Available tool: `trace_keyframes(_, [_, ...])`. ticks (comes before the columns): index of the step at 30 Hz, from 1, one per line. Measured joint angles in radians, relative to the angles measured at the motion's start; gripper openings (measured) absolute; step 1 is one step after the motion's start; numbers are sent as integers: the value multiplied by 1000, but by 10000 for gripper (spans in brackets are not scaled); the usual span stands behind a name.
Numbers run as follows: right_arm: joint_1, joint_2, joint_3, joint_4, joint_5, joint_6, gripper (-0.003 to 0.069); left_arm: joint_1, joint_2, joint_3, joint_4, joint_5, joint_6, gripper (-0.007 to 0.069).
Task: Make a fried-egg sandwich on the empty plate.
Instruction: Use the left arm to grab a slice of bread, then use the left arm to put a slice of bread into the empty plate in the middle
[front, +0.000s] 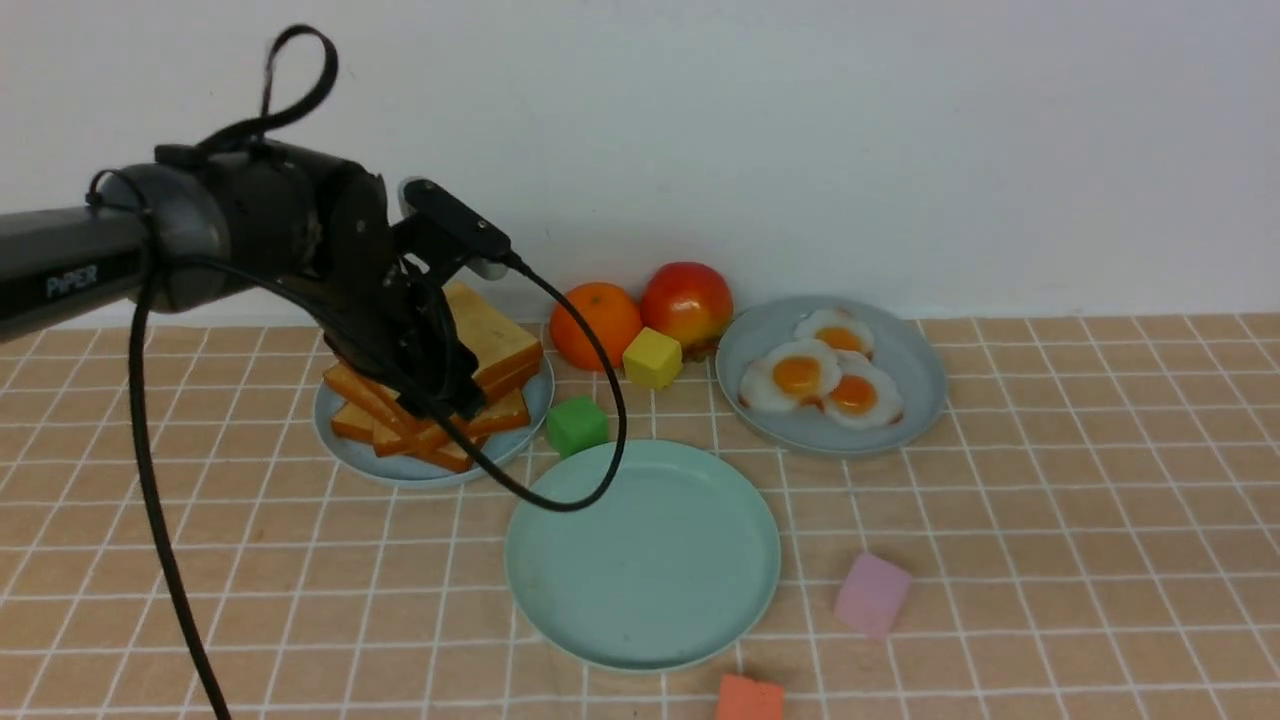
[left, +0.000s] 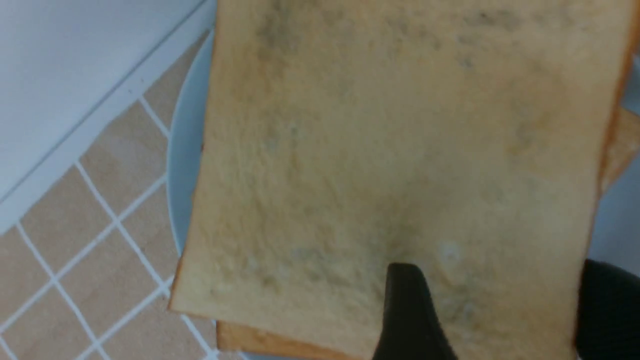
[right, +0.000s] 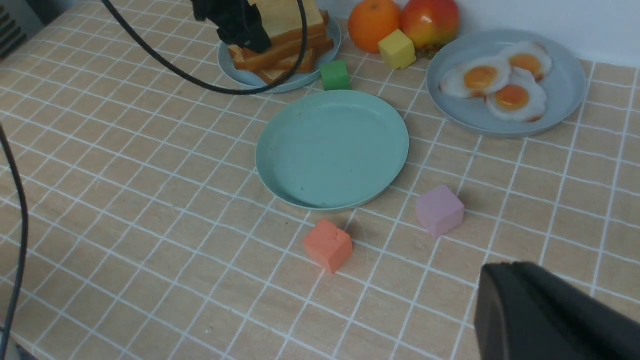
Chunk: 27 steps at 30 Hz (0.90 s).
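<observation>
The empty plate (front: 640, 555) (right: 332, 150), mint green, sits at the middle of the checked cloth with nothing on it. No fried-egg sandwich shows in any view. Behind it to the left, toast slices (front: 490, 340) are piled on a blue-grey plate (front: 400, 465). My left gripper (front: 440, 390) (left: 500, 280) is down on that pile, open. One finger (left: 410, 310) lies over the top slice (left: 400, 150) and the other sits just past its crust. Three fried eggs (front: 800, 375) lie on a second blue-grey plate (front: 920, 390) at the back right. My right gripper (right: 505, 280) is shut on nothing above the cloth's near right.
An orange (front: 595, 322), a red apple (front: 688, 300) and a yellow cube (front: 652, 357) stand between the two back plates. A green cube (front: 577, 424) touches the mint plate's far rim. A pink cube (front: 872, 594) and an orange cube (front: 750, 698) lie near it. The left arm's cable (front: 580, 500) droops over that rim.
</observation>
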<state>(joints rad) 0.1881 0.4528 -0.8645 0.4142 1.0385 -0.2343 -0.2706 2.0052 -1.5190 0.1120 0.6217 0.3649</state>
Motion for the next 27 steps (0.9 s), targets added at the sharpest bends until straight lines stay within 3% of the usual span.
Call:
trace_keyframes(6, [0,0,0,5,2,0,6,0,18,-6,11,-6,2,393])
trace_keyframes(9, [0,0,0,18,4,0,6,0,22,-7,14,-6,2,337])
trace_keyframes(13, [0,0,0,27,4,0,6,-1,19,-8,2,5,2,120])
trace_keyframes(16, [0,0,0,29,4,0,8,-1,1,-8,-2,17,-1,29])
trace_keyframes(21, [0,0,0,32,4,0,11,-17,-85,-2,-12,80,-64,30])
trace_keyframes(24, [0,0,0,32,4,0,13,-77,-188,38,-27,109,-99,30])
trace_keyframes(27, [0,-3,0,32,12,0,14,-229,-287,143,-29,88,-98,30])
